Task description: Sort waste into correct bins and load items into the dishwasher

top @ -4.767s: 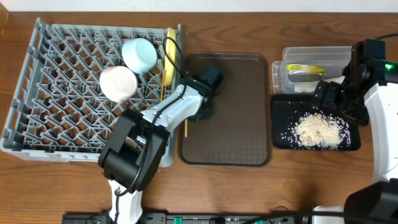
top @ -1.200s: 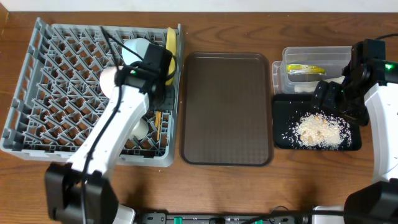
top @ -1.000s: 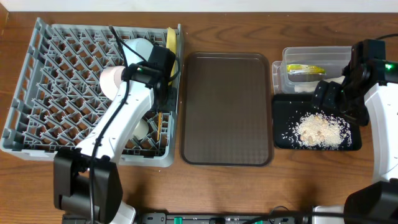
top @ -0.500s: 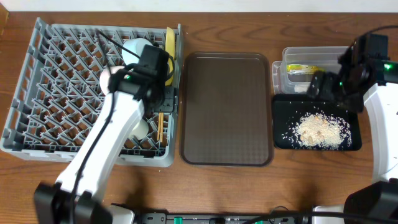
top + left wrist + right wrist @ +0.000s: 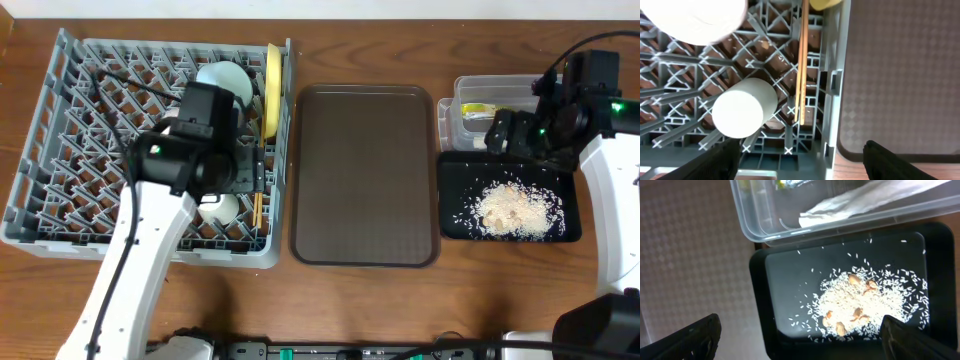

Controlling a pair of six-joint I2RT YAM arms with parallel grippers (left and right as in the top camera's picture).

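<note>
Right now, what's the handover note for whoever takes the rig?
Left fingers open over the rack corner, holding nothing. Right fingers open over the black tray, empty.
Rack holds yellow plate, light-blue bowl, white bowl, white cup, chopsticks.
Clear tub holds wrapper and napkin; rice in black tray.
Brown tray bare.
Sorting and loading look done. Left: pull both arms back.

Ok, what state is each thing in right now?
dish rack, loaded
chopsticks, lying flat in rack
white cup, tipped among pegs
yellow plate, on edge in rack
white bowl, in rack
light-blue bowl, in rack
brown tray, bare
clear tub, holds napkin and wrapper
black tray, holds rice scraps
left gripper, fingers apart, empty
right gripper, fingers apart, empty
</note>
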